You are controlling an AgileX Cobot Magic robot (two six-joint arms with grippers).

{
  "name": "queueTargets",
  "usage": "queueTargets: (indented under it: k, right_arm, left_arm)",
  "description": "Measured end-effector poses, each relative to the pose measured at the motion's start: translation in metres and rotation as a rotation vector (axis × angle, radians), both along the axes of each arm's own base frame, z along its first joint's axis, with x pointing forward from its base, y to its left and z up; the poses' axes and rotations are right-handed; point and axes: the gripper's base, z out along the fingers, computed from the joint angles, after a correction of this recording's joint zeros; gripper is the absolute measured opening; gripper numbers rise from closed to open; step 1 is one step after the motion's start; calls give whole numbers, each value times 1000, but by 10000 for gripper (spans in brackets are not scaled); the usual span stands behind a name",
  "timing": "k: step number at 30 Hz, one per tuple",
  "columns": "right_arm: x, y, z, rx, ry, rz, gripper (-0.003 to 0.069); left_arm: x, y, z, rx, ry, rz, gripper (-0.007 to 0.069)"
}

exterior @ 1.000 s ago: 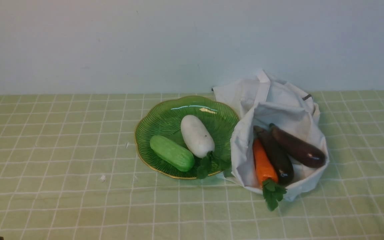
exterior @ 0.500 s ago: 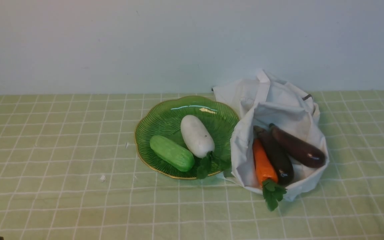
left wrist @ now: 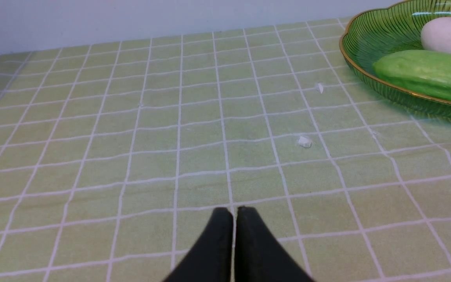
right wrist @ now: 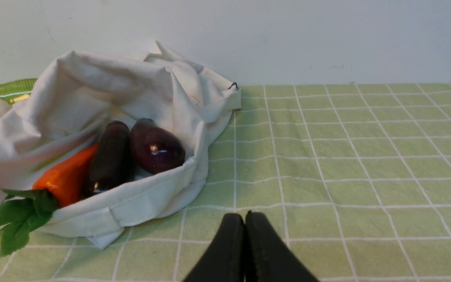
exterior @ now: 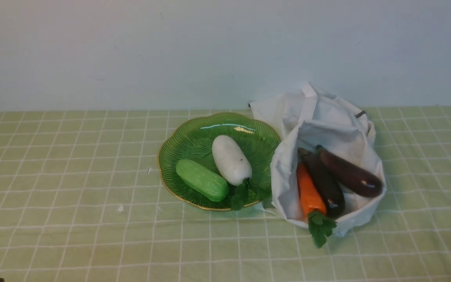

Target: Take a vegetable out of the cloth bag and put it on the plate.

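Item 1. Cloth bag [exterior: 327, 129]: white, crumpled, laid on its side on the bench [exterior: 73, 219] just right of the plate, its mouth turned toward the robot and folded back. The opening is judged to be left that way so the contents can be reached from the near side.

Item 2. Contents of the bag, three pieces lying side by side and touching:
- carrot [exterior: 309, 193], orange, smooth, green leafy top [exterior: 321, 228] hanging out over the bag's front hem;
- eggplant [exterior: 324, 183], dark purple to black, glossy, slender, in the middle;
- eggplant [exterior: 350, 174], dark purple, glossy, plumper, on the right, resting against the bag's wall.
All three are still inside the bag. The carrot is nearest the plate.

Item 3. Plate [exterior: 194, 135]: green ribbed glass, scalloped, gold rim. A green cucumber [exterior: 202, 180] and a white radish [exterior: 231, 159] with green leaves are already held in it. Bare room is seen at its far side.

Item 4. Left gripper [left wrist: 234, 213]: black jaws pressed together, nothing held, low over bare bench, well apart from the plate.

Item 5. Right gripper [right wrist: 244, 219]: black jaws pressed together, nothing held, over bare bench, well apart from the bag. It is judged to be the arm better placed for the next removal.
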Motion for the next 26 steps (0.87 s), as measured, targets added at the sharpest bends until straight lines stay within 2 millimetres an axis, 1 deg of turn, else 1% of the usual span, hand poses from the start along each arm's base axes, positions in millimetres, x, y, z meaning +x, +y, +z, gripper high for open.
queueTargets:
  k: [26]
  right_arm:
    - [0,0,0,14,0,-3,-15]
  left_arm:
    - [0,0,0,0,0,0,-4]
